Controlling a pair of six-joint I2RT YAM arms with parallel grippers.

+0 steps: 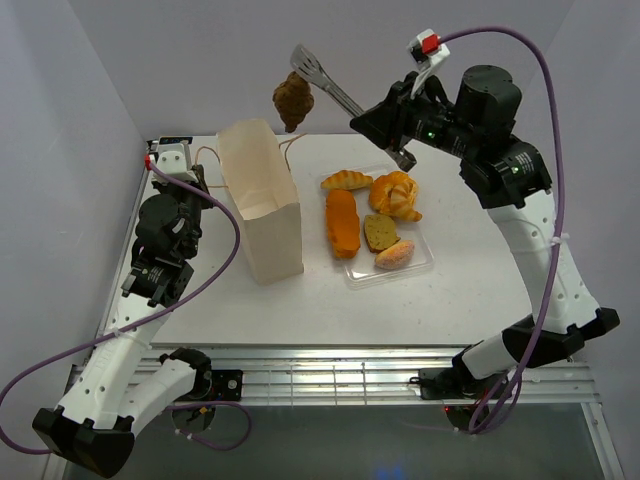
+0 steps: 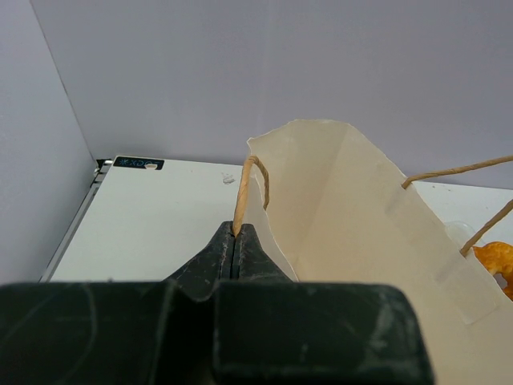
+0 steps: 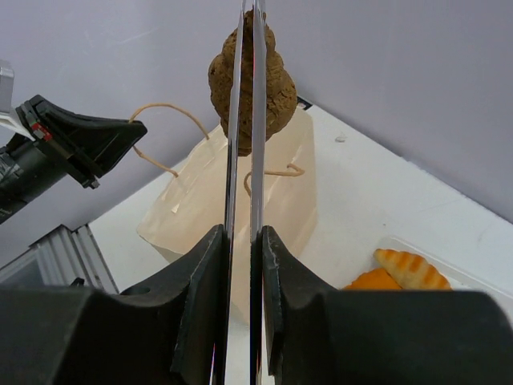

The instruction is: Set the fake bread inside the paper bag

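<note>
The paper bag (image 1: 262, 205) stands upright and open at the table's left; it also shows in the left wrist view (image 2: 361, 224) and the right wrist view (image 3: 200, 200). My left gripper (image 1: 197, 178) (image 2: 235, 233) is shut on the bag's string handle (image 2: 241, 196). My right gripper (image 1: 390, 120) (image 3: 240, 233) is shut on metal tongs (image 1: 328, 82) (image 3: 237, 160). The tongs pinch a dark brown pastry (image 1: 292, 100) (image 3: 276, 88) in the air above the bag's far edge. An orange loaf (image 1: 342, 222), a small croissant (image 1: 346, 180), a large golden croissant (image 1: 395, 193), a tan slice (image 1: 380, 232) and a pinkish bun (image 1: 396, 254) lie in the tray.
The clear plastic tray (image 1: 430, 262) sits right of the bag, mid-table. Walls close in the table at the back and left. The table's near edge meets a metal rail (image 1: 330, 375).
</note>
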